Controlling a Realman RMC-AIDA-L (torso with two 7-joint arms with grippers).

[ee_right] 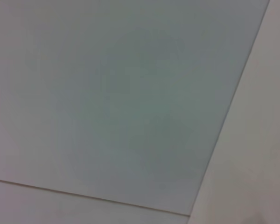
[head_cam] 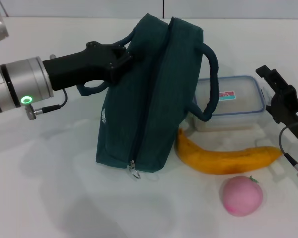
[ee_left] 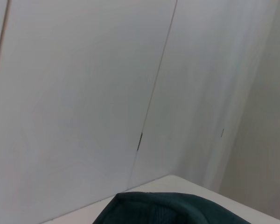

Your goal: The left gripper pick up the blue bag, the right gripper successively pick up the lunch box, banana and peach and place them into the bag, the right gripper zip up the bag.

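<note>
In the head view the blue bag (head_cam: 149,94) stands tilted on the white table, its zipper closed and the metal ring pull (head_cam: 134,172) at the near end. My left gripper (head_cam: 120,55) comes in from the left and is shut on the bag's fabric at its upper left side. The bag's dark fabric (ee_left: 177,211) also shows in the left wrist view. Behind the bag's right side lies the lunch box (head_cam: 233,101). The banana (head_cam: 223,157) lies in front of it, and the peach (head_cam: 242,195) is nearer still. My right gripper (head_cam: 275,84) hangs at the right edge, beside the lunch box.
The bag's right handle (head_cam: 211,79) loops over the lunch box's left end. Bare white table (head_cam: 49,198) lies to the left and in front of the bag. The right wrist view shows only a pale wall and a seam.
</note>
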